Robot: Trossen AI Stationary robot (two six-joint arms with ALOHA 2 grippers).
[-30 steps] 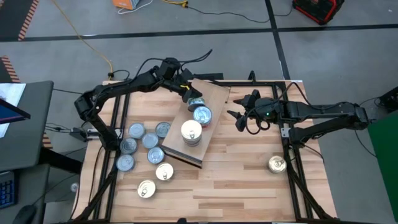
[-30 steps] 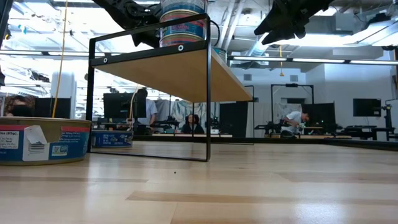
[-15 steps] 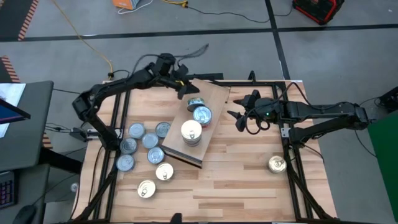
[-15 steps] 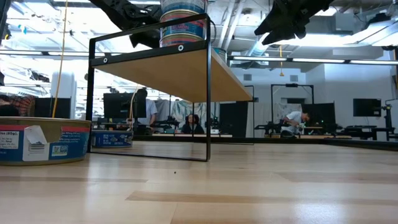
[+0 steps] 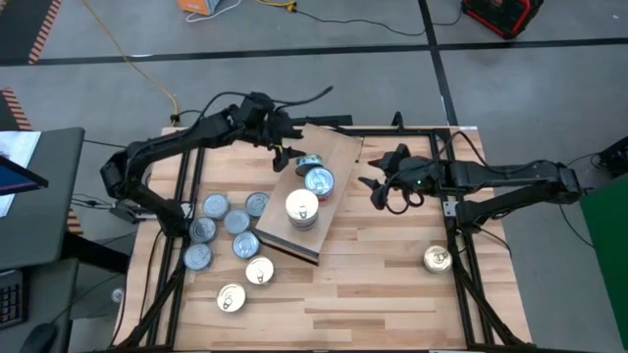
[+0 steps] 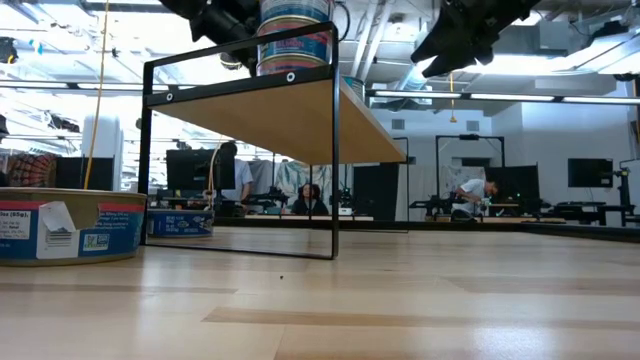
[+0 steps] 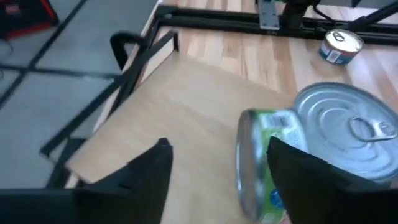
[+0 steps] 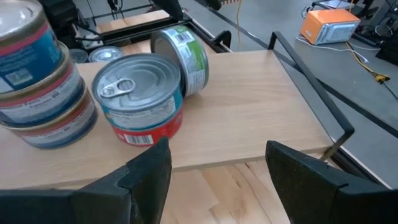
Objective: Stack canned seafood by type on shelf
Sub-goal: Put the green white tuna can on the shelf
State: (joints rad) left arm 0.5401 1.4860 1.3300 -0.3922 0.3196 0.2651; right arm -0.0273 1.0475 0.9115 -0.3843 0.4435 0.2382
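Observation:
The shelf (image 5: 329,157) is a light-wood board on a black wire frame (image 6: 335,150). On it a green-labelled can (image 7: 255,158) stands tilted on its edge and leans against a silver-topped can (image 8: 140,96). A stack of cans (image 5: 301,208) stands nearer the board's front. My left gripper (image 5: 286,148) is open just off the green can, on its far-left side; in the left wrist view the can shows ahead between the fingers (image 7: 152,171). My right gripper (image 5: 372,191) hovers open beyond the shelf's right edge.
Several loose cans (image 5: 236,222) lie on the slatted table left of the shelf, two pale-topped ones (image 5: 259,271) toward the near edge. One can (image 5: 438,259) sits alone at the right. People and monitors show in the room beyond the table.
My left gripper has opened and let go of the green-labelled can. It has rolled, risen a little and drawn back toward the table's far left. The can stays tilted on its edge against the silver-topped can.

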